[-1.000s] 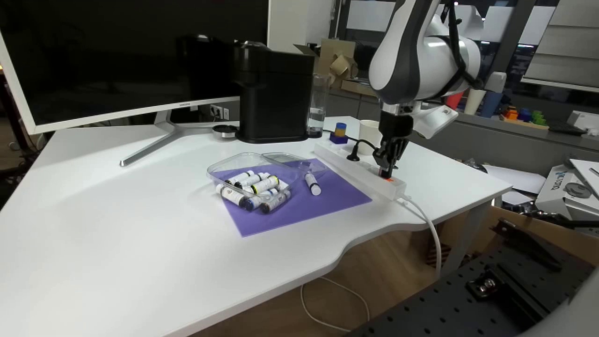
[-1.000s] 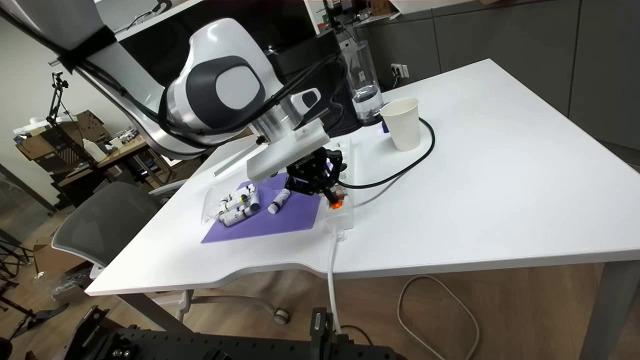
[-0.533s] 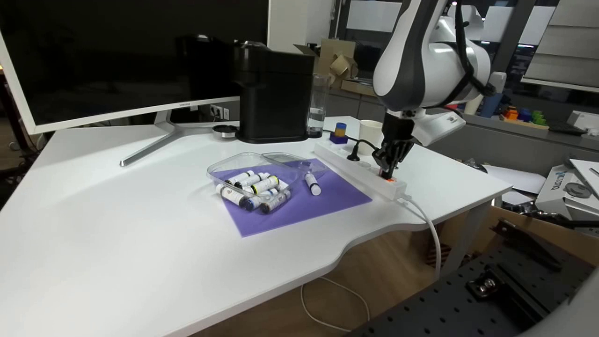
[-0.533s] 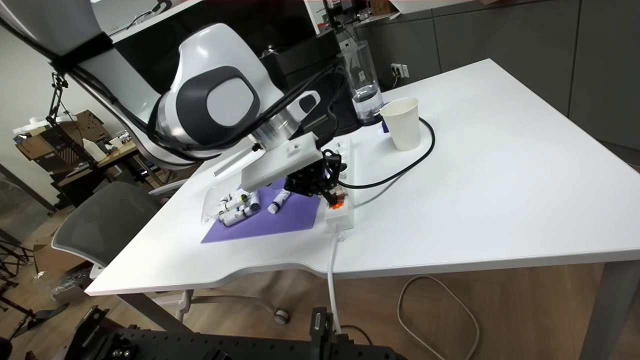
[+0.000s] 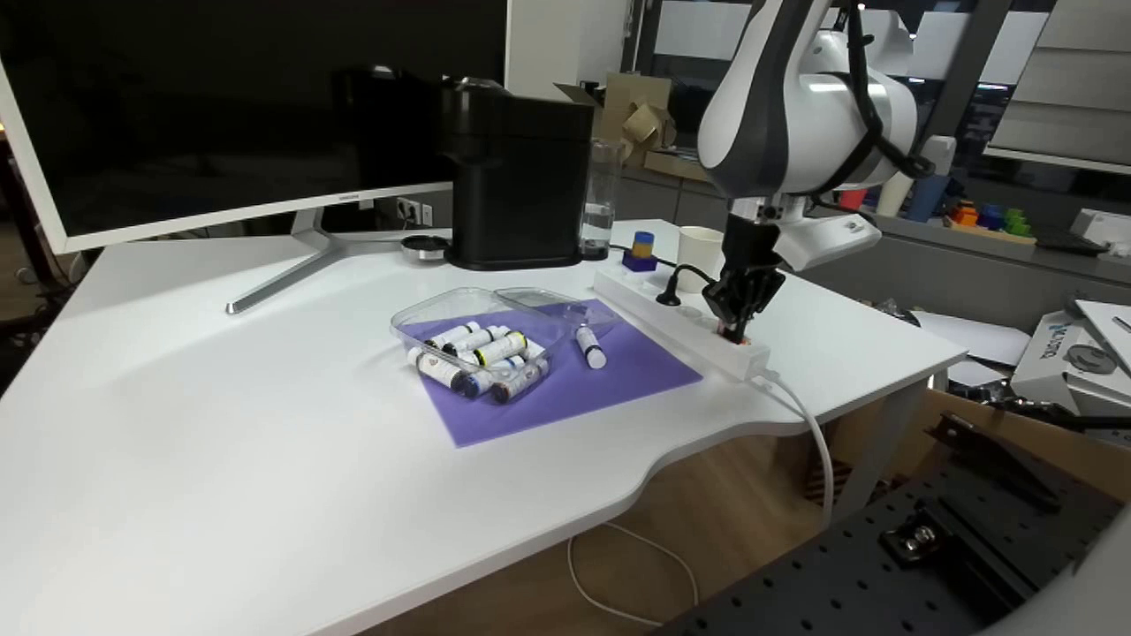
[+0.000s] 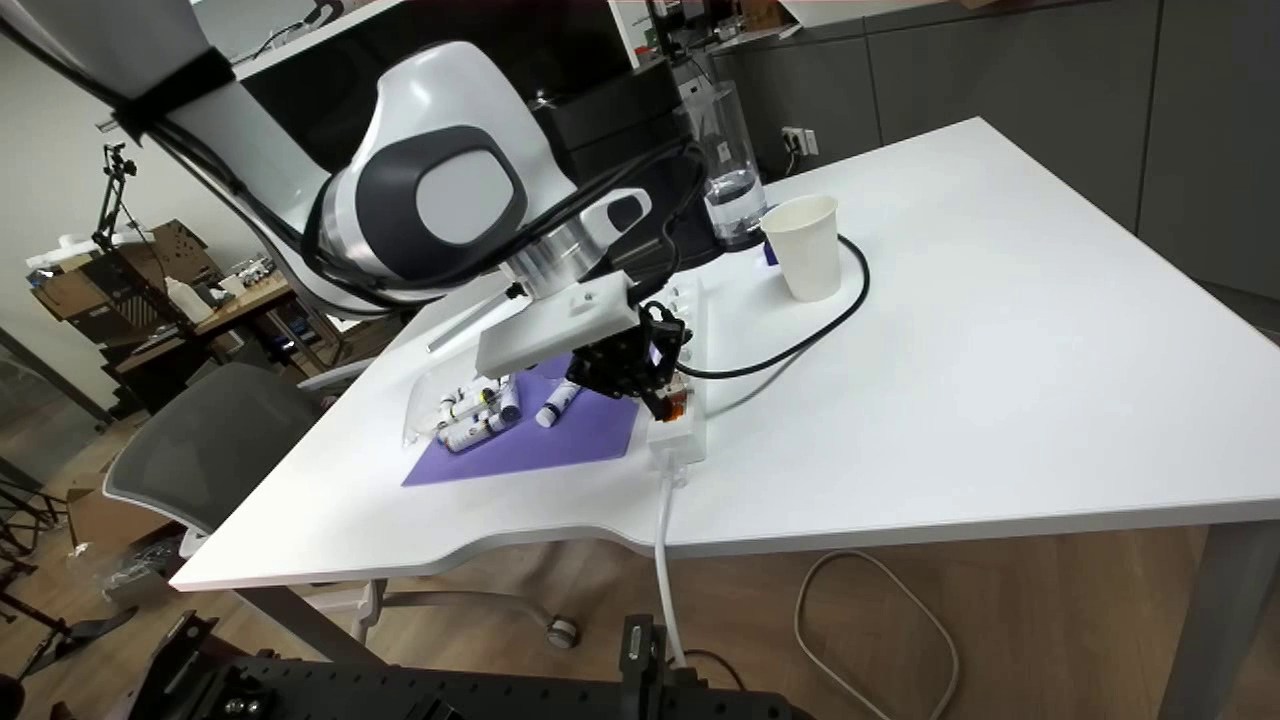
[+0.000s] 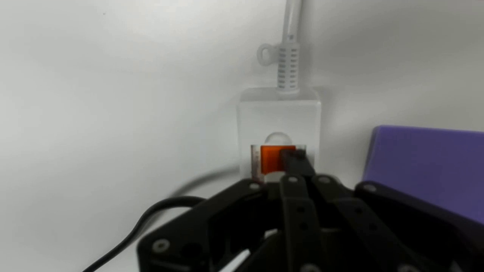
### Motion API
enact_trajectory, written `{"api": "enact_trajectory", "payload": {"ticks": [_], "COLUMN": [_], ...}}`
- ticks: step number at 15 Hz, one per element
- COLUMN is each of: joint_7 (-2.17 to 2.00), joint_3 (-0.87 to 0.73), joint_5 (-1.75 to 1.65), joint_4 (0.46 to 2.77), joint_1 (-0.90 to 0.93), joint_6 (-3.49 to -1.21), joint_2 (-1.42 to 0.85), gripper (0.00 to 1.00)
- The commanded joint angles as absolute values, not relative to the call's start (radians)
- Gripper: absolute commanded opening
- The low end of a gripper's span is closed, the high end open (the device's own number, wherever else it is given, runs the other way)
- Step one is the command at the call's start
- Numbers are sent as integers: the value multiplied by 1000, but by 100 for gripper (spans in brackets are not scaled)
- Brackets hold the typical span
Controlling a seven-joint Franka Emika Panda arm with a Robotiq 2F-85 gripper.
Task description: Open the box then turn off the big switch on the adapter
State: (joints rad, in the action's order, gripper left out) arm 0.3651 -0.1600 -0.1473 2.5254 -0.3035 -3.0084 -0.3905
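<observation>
Pointing down at the long white adapter (image 7: 264, 118), the gripper (image 7: 297, 160) has its jaws drawn narrow, the black fingers (image 7: 298, 211) side by side. In the wrist view their ends cover the 3 o'clock part of the orange switch (image 7: 270, 158) on the adapter; how hard they press, if at all, cannot be told. From that switch, the thick white cable (image 7: 292, 19) leaves at 12 o'clock, a black cord (image 7: 176, 201) curves away at 8 o'clock, and the purple mat (image 7: 423, 170) lies near at 3 o'clock.

In an exterior view, reckoned from the gripper, the black plug (image 5: 669, 297) sits in the adapter at 10 o'clock and the pale cup (image 5: 696, 254) stands near it at 11. At 9 o'clock a single white bottle (image 5: 590, 346) lies on the mat; farther out at 9 is the clear plastic box (image 5: 468, 309), open, its lid on the 3 o'clock side and small white bottles (image 5: 499, 349) heaped in it. Well apart, at 10 o'clock, stand the black appliance (image 5: 521, 177) and the monitor (image 5: 247, 106), on the same white table (image 5: 265, 424).
</observation>
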Motion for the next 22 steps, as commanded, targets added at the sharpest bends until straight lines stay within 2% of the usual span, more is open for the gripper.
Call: {"api": "enact_trajectory", "payload": {"ticks": [1,8,13,14,15,16,22], "joint_7": [348,369,364,351,340,329,381], "joint_3": [-145,-163,-220,-241,-253,-261,-188], "joint_5": [-133,-176,-299,-337,-371,-411,-411], "joint_4": [2490,2544,2656,2679,2692,2700,2724], "joint_1": [-323,-286,-209,-186,-173,-166,-180], "joint_6": [-2951,-2970,-2983,-2965,-2943,-2920,-2686], "joint_2": [-416,-328,-129,-71,-25,21,278], "gripper": [0,0,0,26,26,31,73]}}
